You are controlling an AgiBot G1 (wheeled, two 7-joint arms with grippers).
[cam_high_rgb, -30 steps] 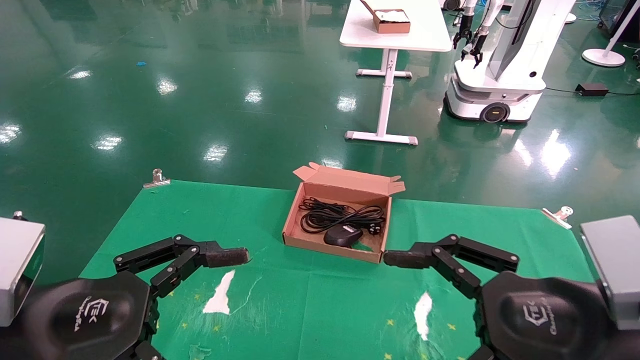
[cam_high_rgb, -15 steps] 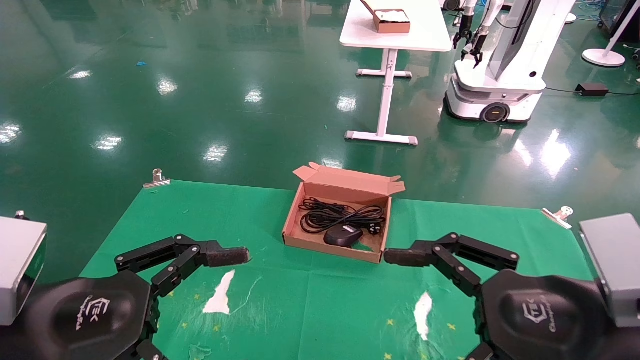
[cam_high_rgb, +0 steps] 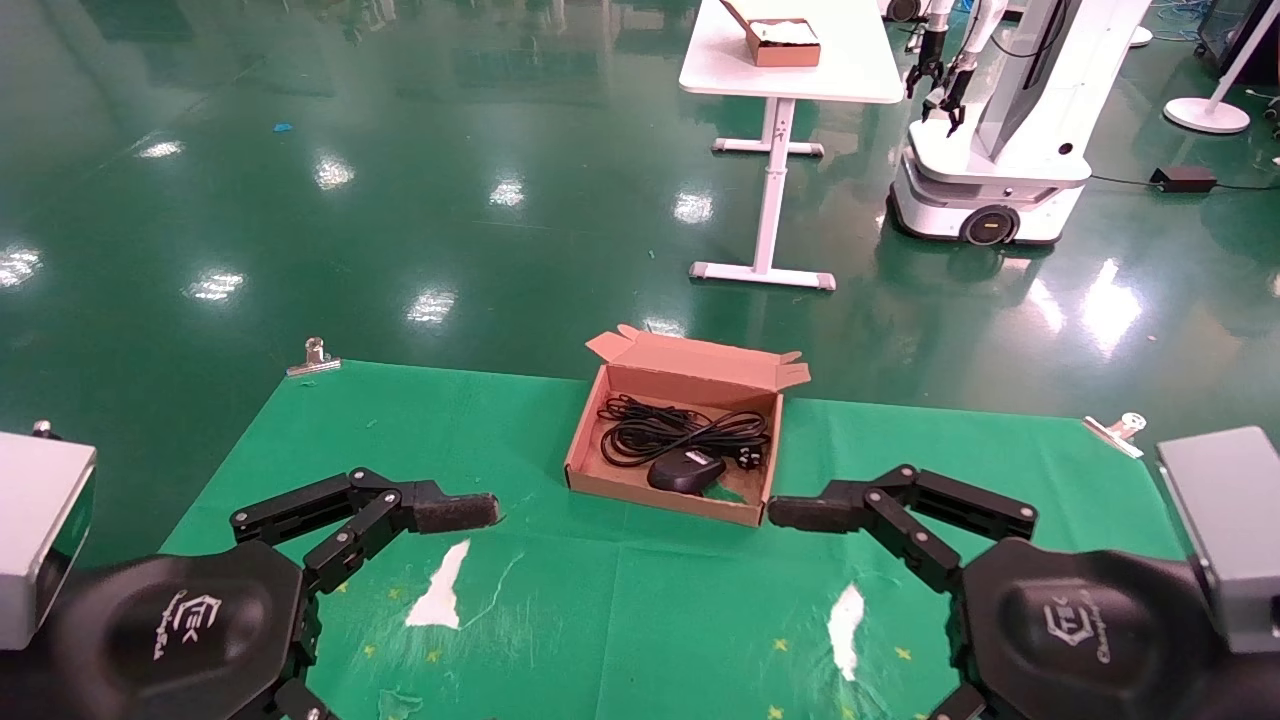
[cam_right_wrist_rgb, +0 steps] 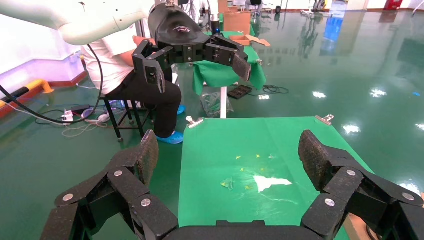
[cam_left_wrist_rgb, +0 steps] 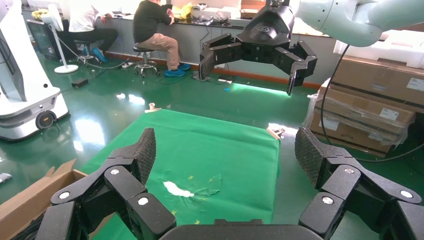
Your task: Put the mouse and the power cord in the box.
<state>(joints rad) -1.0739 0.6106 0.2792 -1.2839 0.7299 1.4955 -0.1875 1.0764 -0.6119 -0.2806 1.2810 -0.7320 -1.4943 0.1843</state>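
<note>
Green cloth point(cam_high_rgb: 420, 440) carries the box point(cam_high_rgb: 655, 487) holding mouse point(cam_high_rgb: 685, 470) and power cord point(cam_high_rgb: 660, 428); both hands gape apart.

The left gripper point(cam_high_rgb: 455, 512) was matte black, its hexagonal housing stamped with a white logo, and jointed black links ran out to the fingers point(cam_high_rgb: 440, 513), which carried rough, grainy dark pads. Silver screw heads dotted the link joints in the left wrist view. The right gripper point(cam_high_rgb: 800, 515) was its twin: same black shell, same white logo, same textured fingers point(cam_high_rgb: 805, 516). Behind each housing sat a boxy grey module with rounded corners. In the wrist views each opposite arm showed a smooth white casing, and a black cable looped down beside it.
</note>
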